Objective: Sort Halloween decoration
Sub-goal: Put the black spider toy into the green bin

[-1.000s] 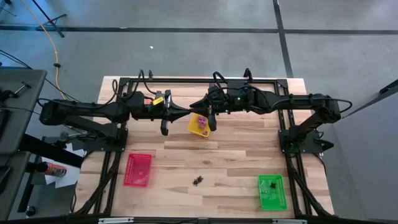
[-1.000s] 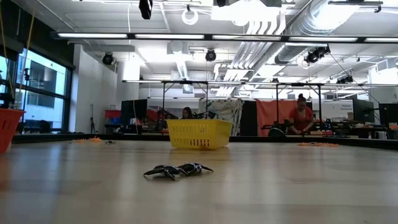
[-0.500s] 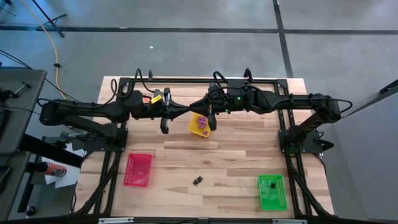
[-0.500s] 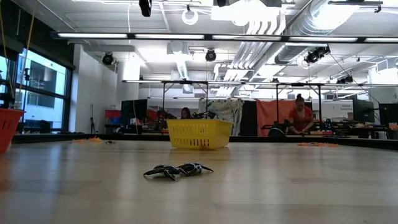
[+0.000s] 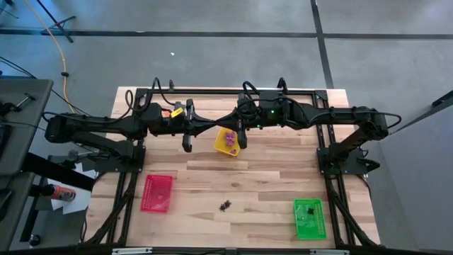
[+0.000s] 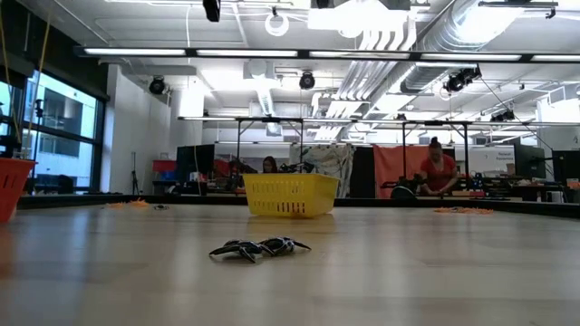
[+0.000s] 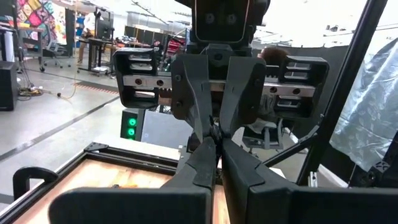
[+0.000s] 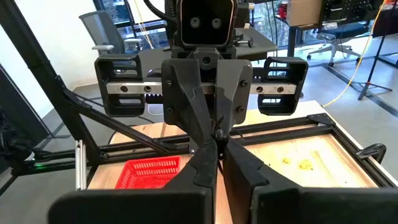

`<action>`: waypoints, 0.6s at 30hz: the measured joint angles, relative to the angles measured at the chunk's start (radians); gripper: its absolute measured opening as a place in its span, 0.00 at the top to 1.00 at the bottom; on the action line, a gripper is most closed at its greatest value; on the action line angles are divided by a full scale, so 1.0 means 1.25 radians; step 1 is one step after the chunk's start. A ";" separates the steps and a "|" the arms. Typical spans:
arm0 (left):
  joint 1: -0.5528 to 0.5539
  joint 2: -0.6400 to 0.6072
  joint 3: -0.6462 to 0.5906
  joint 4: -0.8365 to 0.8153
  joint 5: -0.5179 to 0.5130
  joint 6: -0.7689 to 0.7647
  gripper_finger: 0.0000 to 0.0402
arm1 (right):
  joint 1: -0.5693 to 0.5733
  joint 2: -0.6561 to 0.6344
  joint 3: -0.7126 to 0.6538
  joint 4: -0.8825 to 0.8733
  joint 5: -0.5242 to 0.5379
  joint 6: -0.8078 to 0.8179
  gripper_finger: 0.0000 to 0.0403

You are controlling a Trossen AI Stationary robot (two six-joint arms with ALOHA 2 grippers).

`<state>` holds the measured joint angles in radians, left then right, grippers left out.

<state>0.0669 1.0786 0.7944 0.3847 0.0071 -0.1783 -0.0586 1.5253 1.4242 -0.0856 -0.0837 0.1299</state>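
- Pale wooden plank counter (image 5: 269, 177) carries a small heap of black plastic trinkets (image 5: 225, 205) between the red (image 5: 157, 193) and green (image 5: 308, 217) rectangular trays;
- left pincer (image 5: 187, 144) and right pincer (image 5: 241, 142), both closed on a small dark trinket, hang near the yellow tray (image 5: 221, 139); whichever goes next, once empty, should open wide, descend squarely, pinch a single trinket.

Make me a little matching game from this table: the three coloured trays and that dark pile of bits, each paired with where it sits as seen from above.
Things:
1. yellow tray
2. red tray
3. green tray
4. black trinkets

Places:
A. loose on the bare wood, between the red and green trays
B. near corner on the right arm's side
C. far middle, just below where the two arms meet
D. near side, on the left arm's side

Pairs: 1-C, 2-D, 3-B, 4-A
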 joint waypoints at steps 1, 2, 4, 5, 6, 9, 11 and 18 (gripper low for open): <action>0.000 0.000 0.000 0.000 0.000 0.000 0.98 | 0.000 0.000 0.000 0.000 0.000 0.000 0.98; 0.000 0.000 0.000 0.000 0.000 0.000 0.98 | 0.000 0.000 0.000 0.000 0.000 0.000 0.98; 0.000 0.000 0.000 -0.001 0.000 -0.001 0.96 | 0.000 0.000 0.000 0.000 0.001 -0.005 0.99; 0.000 0.000 0.000 -0.005 -0.001 -0.002 0.95 | 0.000 0.000 0.000 -0.001 0.001 -0.009 0.99; 0.000 0.000 0.000 -0.013 -0.001 -0.001 0.93 | 0.000 0.001 0.000 -0.004 0.001 -0.015 0.99; 0.010 -0.017 0.021 -0.122 -0.001 0.000 0.87 | -0.006 -0.001 0.000 -0.035 0.002 -0.038 1.00; 0.019 -0.033 0.049 -0.215 -0.001 0.021 0.82 | -0.015 -0.012 0.000 -0.061 0.002 -0.048 1.00; 0.051 -0.107 0.089 -0.509 -0.122 0.065 0.67 | -0.047 -0.089 0.000 -0.305 0.001 -0.027 1.00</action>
<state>0.1310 0.9444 0.9062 -0.2521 -0.1455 -0.0965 -0.1172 1.4140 1.4246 -0.4670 -0.0822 0.0957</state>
